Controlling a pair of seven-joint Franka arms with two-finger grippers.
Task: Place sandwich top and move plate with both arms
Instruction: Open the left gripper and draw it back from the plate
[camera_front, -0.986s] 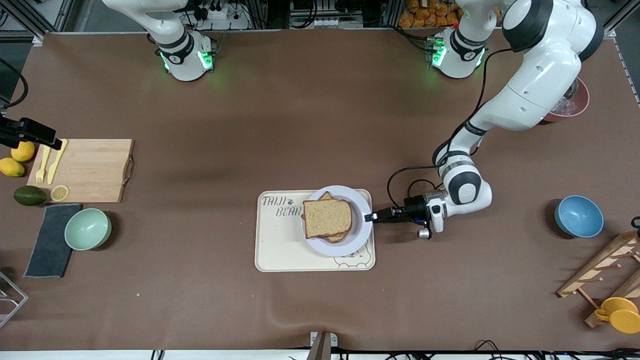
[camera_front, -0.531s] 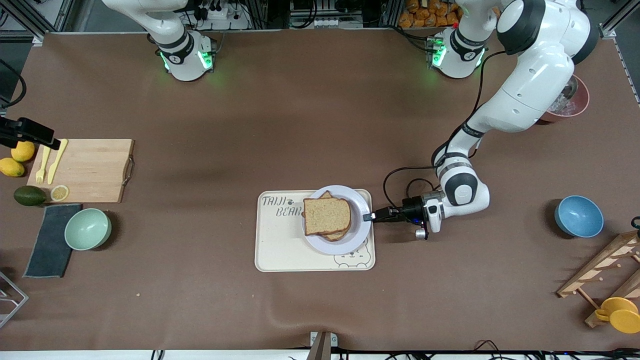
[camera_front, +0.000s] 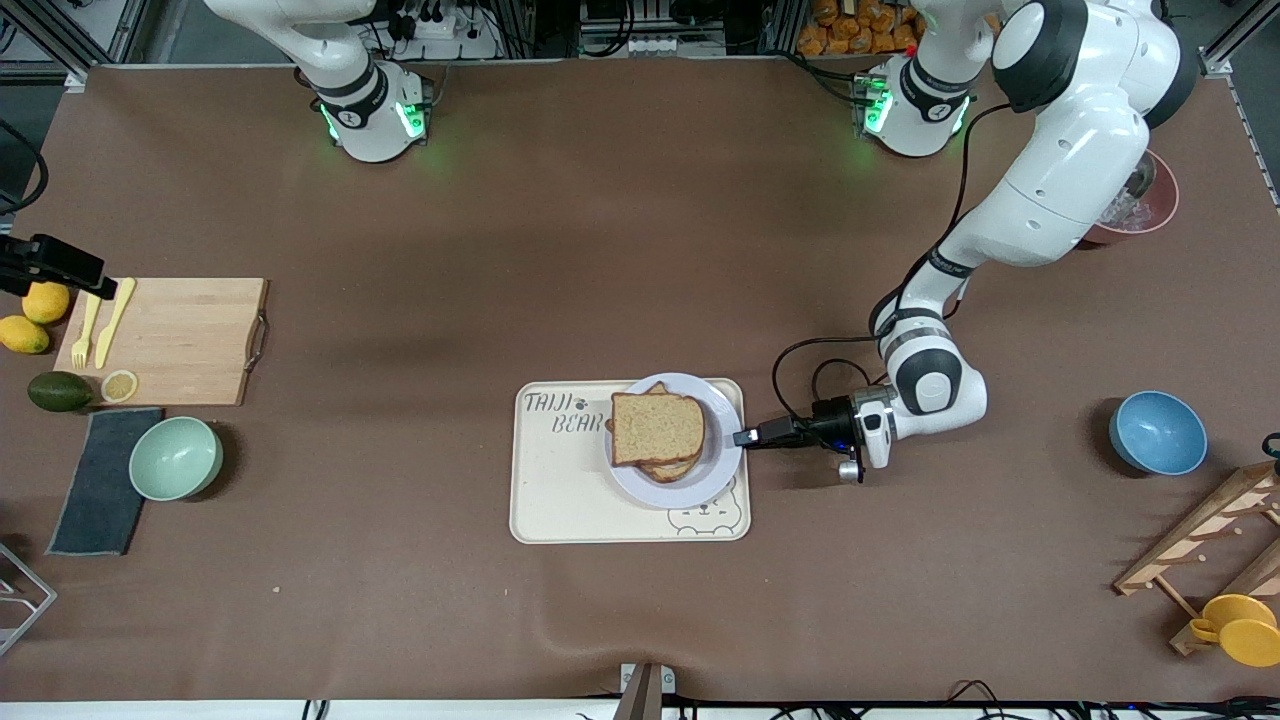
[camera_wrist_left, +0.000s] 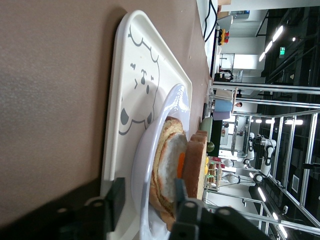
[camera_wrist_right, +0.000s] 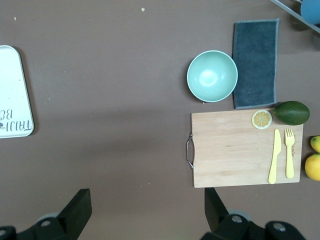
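The sandwich top (camera_front: 657, 428), a brown bread slice, lies on a second slice on the plate (camera_front: 690, 487). The plate sits on the cream bear tray (camera_front: 560, 500), at its edge toward the left arm's end. My left gripper (camera_front: 745, 437) is low at the plate's rim there, open. In the left wrist view its fingers (camera_wrist_left: 116, 197) straddle the rim (camera_wrist_left: 150, 190), one below and one above, with gaps. That view shows the top slice (camera_wrist_left: 195, 165) over the egg slice (camera_wrist_left: 167, 165). My right gripper (camera_wrist_right: 145, 212) is open and empty, high over bare table between tray and cutting board.
A wooden cutting board (camera_front: 180, 340) with yellow cutlery, a mint bowl (camera_front: 175, 457), a dark cloth (camera_front: 100, 480), lemons and an avocado lie toward the right arm's end. A blue bowl (camera_front: 1157, 432), a wooden rack (camera_front: 1210, 540) and a yellow cup (camera_front: 1240, 628) lie toward the left arm's end.
My left gripper has shifted slightly along the plate's rim, first in and then a little back toward the left arm's end. The plate and sandwich have barely moved.
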